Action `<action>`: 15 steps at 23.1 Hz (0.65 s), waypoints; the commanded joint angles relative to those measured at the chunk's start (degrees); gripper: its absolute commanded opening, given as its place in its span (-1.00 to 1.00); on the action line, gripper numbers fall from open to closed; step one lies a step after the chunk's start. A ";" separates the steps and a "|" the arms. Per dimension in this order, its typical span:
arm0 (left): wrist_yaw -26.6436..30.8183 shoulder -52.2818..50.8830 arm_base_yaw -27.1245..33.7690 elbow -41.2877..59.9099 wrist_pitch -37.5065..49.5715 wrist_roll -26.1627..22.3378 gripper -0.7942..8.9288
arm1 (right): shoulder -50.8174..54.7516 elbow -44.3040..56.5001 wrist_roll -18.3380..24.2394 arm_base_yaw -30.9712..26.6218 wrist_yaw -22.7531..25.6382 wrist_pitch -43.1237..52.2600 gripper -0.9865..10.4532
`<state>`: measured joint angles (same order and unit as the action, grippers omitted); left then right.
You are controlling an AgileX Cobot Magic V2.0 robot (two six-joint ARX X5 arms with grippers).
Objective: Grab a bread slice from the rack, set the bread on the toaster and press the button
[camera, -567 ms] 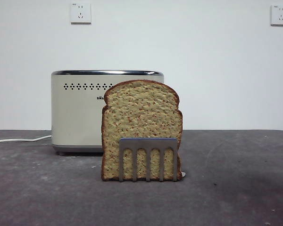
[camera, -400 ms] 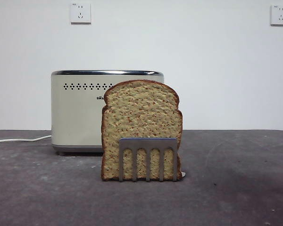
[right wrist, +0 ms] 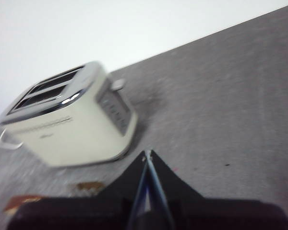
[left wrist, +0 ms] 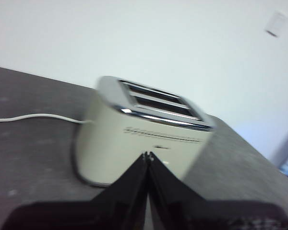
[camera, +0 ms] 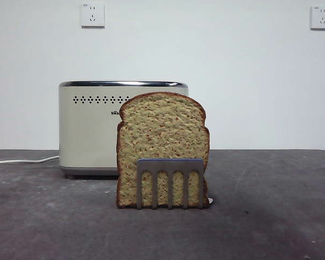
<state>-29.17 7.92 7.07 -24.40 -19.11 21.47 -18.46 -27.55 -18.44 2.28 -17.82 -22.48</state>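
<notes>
White wall and a dark grey bench (camera: 271, 216) fill the scene. Upright in the rack (camera: 170, 183), the slice of bread (camera: 162, 130) shows its speckled face in the front view, its lower part behind the rack's five prongs; no fingers touch it or appear in that view. The right wrist view shows only the crust's top edge (right wrist: 89, 186), just beside and below the right gripper (right wrist: 148, 154), whose fingers are pressed together with nothing between them.

Behind the bread stands the toaster (camera: 89, 130), both slots unfilled in the wrist views, ahead of and below the right fingers and well apart from them. On its narrow end, the one turned toward the right gripper, a panel carries the button (right wrist: 117, 84), blurred there and hidden in the front view. The left gripper (left wrist: 148, 155) hangs above the bench with its closed, unladen fingers pointing at the toaster's long side near its logo. A white cord (left wrist: 36, 117) trails from the toaster's far end across the bench, away from both grippers.
</notes>
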 commanded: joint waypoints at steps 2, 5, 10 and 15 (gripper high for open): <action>-6.25 5.07 0.02 -5.75 -4.94 -6.51 -0.85 | -4.70 -8.50 6.99 0.15 -3.82 -6.40 -0.85; -10.54 8.87 -0.04 -10.32 -10.71 -11.82 -0.85 | -8.72 -15.76 11.85 0.26 -6.75 -13.42 -0.85; -17.42 13.14 -0.94 -16.96 -22.40 -21.44 -0.85 | -14.91 -26.21 20.44 1.68 -11.52 -27.19 -0.85; -17.49 14.14 -3.28 -21.46 -32.54 -28.61 -0.85 | -17.73 -29.81 25.00 3.32 -12.22 -34.97 -0.85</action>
<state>-46.28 22.11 4.16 -45.58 -50.92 -2.55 -36.05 -57.28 3.75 5.41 -29.93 -57.34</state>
